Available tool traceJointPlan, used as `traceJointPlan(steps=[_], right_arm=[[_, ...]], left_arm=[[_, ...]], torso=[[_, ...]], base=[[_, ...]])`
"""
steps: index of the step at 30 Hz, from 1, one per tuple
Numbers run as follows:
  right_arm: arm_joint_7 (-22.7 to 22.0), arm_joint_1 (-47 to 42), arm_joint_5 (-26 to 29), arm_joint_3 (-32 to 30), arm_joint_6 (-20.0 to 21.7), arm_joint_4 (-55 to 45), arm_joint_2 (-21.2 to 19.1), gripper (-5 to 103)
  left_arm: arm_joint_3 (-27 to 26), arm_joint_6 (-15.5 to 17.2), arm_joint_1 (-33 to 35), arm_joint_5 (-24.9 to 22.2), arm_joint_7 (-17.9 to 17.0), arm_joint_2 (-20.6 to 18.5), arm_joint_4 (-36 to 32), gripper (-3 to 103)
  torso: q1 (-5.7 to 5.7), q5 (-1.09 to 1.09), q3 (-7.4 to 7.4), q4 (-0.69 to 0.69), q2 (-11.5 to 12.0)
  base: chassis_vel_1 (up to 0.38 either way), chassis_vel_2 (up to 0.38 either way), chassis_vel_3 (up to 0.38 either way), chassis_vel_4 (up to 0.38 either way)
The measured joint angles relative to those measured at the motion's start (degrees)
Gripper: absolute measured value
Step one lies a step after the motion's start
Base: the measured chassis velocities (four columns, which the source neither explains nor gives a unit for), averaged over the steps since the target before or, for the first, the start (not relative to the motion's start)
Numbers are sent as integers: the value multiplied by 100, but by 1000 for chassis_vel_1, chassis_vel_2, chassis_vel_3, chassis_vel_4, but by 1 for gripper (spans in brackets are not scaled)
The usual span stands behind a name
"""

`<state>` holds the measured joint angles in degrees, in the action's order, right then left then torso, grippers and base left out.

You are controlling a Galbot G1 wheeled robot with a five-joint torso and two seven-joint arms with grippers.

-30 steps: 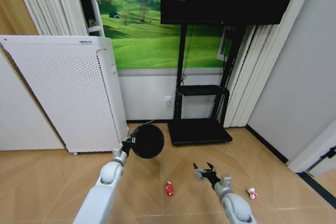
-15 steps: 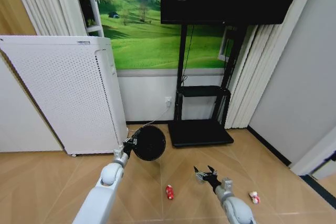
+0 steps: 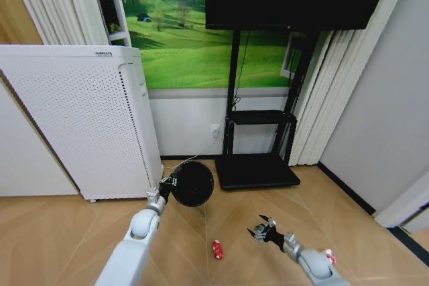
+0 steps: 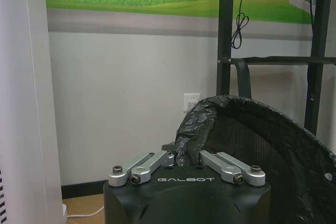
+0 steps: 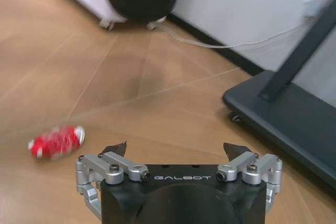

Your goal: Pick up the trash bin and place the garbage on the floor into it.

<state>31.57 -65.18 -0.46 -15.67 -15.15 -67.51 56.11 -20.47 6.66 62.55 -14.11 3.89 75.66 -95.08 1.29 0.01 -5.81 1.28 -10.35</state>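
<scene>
The trash bin (image 3: pixel 192 183), a round black basket lined with a black bag, hangs tilted above the floor with its mouth facing me. My left gripper (image 3: pixel 165 188) is shut on its rim; the left wrist view shows the gripper (image 4: pixel 184 156) pinching the bag and mesh wall (image 4: pixel 262 150). A red can (image 3: pixel 216 249) of garbage lies on the wooden floor between my arms. My right gripper (image 3: pixel 263 231) hovers open to the can's right, a little above the floor. In the right wrist view the can (image 5: pixel 56 141) lies off to one side of the open right gripper (image 5: pixel 177 149). A red-and-white scrap (image 3: pixel 329 255) peeks out beside my right forearm.
A tall white perforated appliance (image 3: pixel 80 118) stands on the left by the wall. A black TV stand (image 3: pixel 258 169) with a flat base (image 5: pixel 294 114) sits ahead against the wall. A white cable (image 5: pixel 210 43) runs along the floor to a wall socket.
The whole head view has shifted slightly as the camera moved. My right gripper has sunk a little toward the floor. The left gripper holds the bin as before.
</scene>
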Motion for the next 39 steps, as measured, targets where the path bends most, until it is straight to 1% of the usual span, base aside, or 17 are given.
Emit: traceJointPlan(steps=[4,5,7,9,11,12,14,16,17,21,24,29,31,34,35,37,39], right_arm=[[62,580,-185,759,-145,634,19,100],[62,580,-185,759,-145,634,19,100],[147,899,-344,1187,-294,1061,208,100],[179,996,-435,1328,-368,1229,307,100],[230,1253,-818,1643,-553,1724,646,100],[230,1253,-818,1643,-553,1724,646,100],[229,1417,-1221,1749,-666,2072,965,100],[223,1462,-1371,1761,-669,2180,1073,100],[206,1485,-1425,1783,-619,2237,1139,100],[168,1486,-1410,1840,-439,2286,1229,100],[66,1405,-1088,2001,-207,2286,1246,100],[-91,1365,-889,2029,-32,2308,1316,100],[-411,1294,-256,2159,412,2115,1241,100],[-588,1258,31,2229,645,1995,1187,100],[-816,1205,430,2324,1015,1805,1114,100],[-1006,1139,970,2435,1473,1606,1059,100],[-1026,1115,1138,2461,1634,1557,1058,100]], left_arm=[[-20,-1,146,40,0,39,-146,7],[-20,-1,146,40,0,39,-146,7],[-68,-2,228,69,0,57,-228,7],[-94,-6,258,85,0,59,-255,7],[-165,-19,326,115,8,72,-308,7],[-165,-19,326,115,8,72,-308,7],[-197,-22,365,117,19,82,-358,7],[-199,-22,367,118,24,84,-370,7],[-209,-23,378,117,31,91,-385,7],[-257,-35,431,116,58,119,-436,7],[-312,-62,526,134,86,142,-480,7],[-331,-69,605,150,103,162,-544,7],[-335,-69,624,154,102,165,-575,7],[-333,-68,625,154,103,161,-579,7],[-324,-66,622,154,105,151,-579,7],[-315,-66,607,166,112,145,-557,7],[-308,-66,603,171,115,141,-544,7]], torso=[[0,0,-1,-1,0],[0,0,-1,-1,0],[0,-2,-1,-1,0],[0,-1,0,0,0],[0,-3,-1,0,0],[0,-3,-1,0,0],[0,1,-1,-2,0],[0,0,-1,-2,0],[0,-5,0,-1,0],[0,-2,-1,1,0],[0,-1,-1,1,0],[0,0,0,0,0],[0,-2,-1,-1,0],[0,-1,0,0,0],[0,-3,0,1,0],[0,-2,0,0,0],[0,-2,0,0,0]], base=[[0,0,0,0],[0,0,0,0],[0,0,0,0],[0,0,0,0],[0,0,0,0],[0,0,0,0],[0,0,0,0],[0,0,0,0],[0,0,0,0],[0,0,0,0],[0,0,0,0],[0,0,0,0],[0,0,0,0],[0,0,0,0],[0,0,0,0],[0,0,0,0],[0,0,0,0]])
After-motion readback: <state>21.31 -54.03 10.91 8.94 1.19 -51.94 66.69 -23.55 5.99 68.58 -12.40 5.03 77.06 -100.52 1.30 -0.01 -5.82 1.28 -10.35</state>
